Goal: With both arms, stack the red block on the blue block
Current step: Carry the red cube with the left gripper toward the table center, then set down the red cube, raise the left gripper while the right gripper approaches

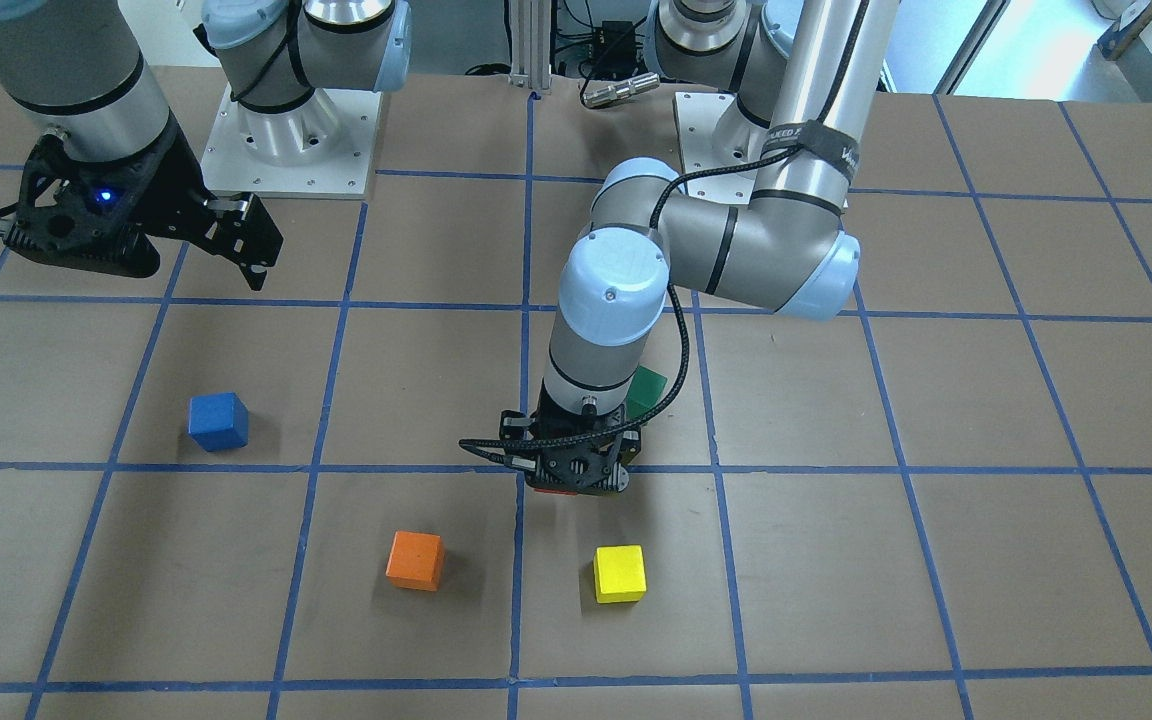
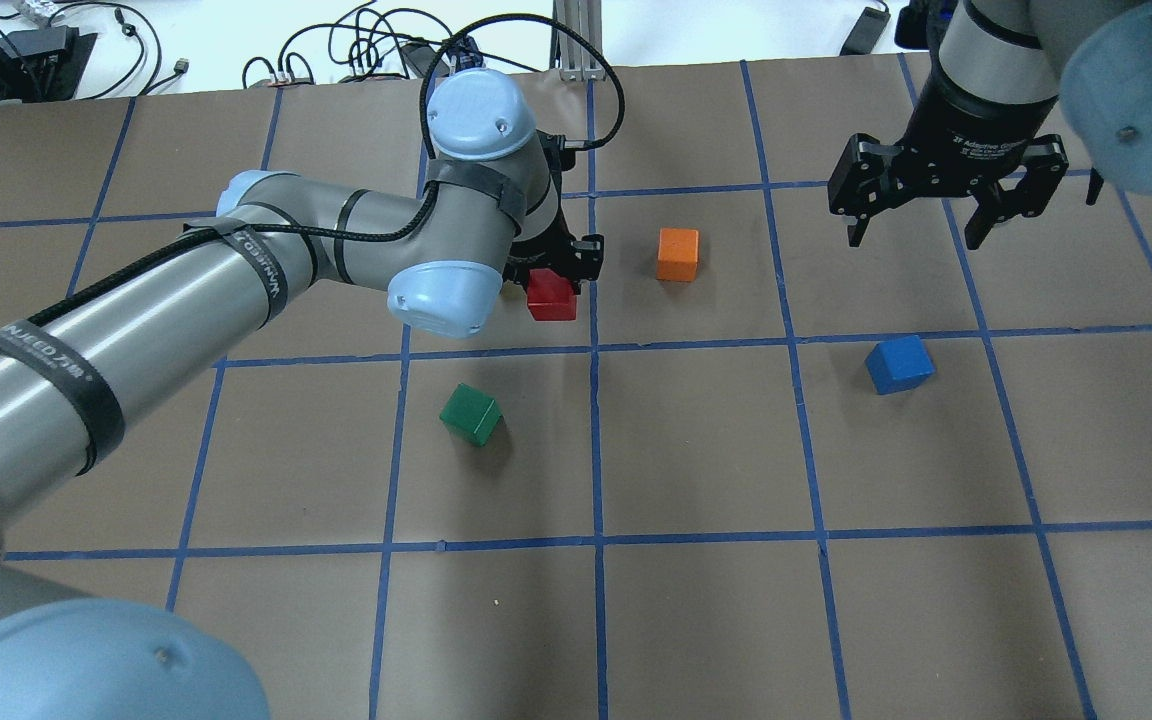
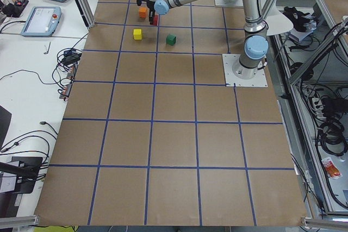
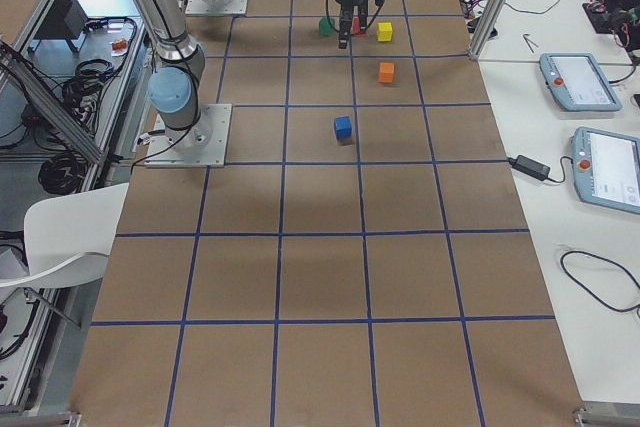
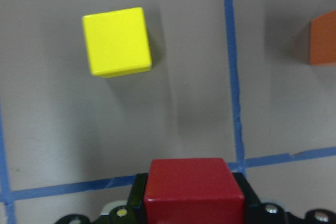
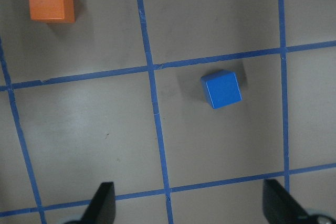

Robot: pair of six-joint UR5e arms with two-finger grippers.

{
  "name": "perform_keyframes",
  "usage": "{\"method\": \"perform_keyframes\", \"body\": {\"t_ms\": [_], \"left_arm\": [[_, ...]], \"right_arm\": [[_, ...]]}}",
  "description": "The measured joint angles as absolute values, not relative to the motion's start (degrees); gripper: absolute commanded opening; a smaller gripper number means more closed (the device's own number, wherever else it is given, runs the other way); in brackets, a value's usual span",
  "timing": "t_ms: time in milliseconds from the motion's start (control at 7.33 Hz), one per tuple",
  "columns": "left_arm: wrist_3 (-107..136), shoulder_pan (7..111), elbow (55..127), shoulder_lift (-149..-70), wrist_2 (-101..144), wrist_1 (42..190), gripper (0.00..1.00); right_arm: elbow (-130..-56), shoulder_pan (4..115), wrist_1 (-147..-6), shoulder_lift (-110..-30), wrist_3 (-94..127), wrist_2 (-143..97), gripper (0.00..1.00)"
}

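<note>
Between the black fingers of the left claw [image 1: 576, 478] you have the red block [image 5: 193, 191] pinched tight, a matte cube with no long axis, its faces square to the fingers. Close around it stand the yellow cube [image 5: 116, 41], the green cube [image 2: 471, 414] and, on the blue block's side, the orange cube [image 2: 677, 254]. Well apart, the blue block [image 2: 899, 364] sits flat on the brown, tape-gridded surface [image 2: 696, 450], slightly askew to the lines, with the right claw [image 2: 914, 238] hanging near it, spread wide and empty.
</note>
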State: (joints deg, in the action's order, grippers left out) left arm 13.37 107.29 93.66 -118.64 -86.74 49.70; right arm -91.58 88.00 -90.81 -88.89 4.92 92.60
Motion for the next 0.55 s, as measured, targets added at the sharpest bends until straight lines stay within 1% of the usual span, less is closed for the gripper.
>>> {"method": "perform_keyframes", "body": {"t_ms": [136,273,409,545], "left_arm": [[13.64,108.37,93.09,-120.58,-87.05,48.73,0.28],[13.63,109.53,92.78,-121.8,-87.46,48.33,0.53],[13.72,110.18,92.75,-122.45,-87.8,48.22,0.88],[13.79,110.52,92.9,-122.75,-88.05,48.24,1.0]], "right_arm": [[-91.58,87.98,-90.95,-88.84,4.92,92.57,1.0],[-91.58,87.98,-91.01,-88.76,4.92,92.5,1.0],[-91.58,87.98,-91.04,-88.57,5.07,92.35,1.0],[-91.57,87.99,-91.05,-88.22,5.46,92.19,1.0]]}}
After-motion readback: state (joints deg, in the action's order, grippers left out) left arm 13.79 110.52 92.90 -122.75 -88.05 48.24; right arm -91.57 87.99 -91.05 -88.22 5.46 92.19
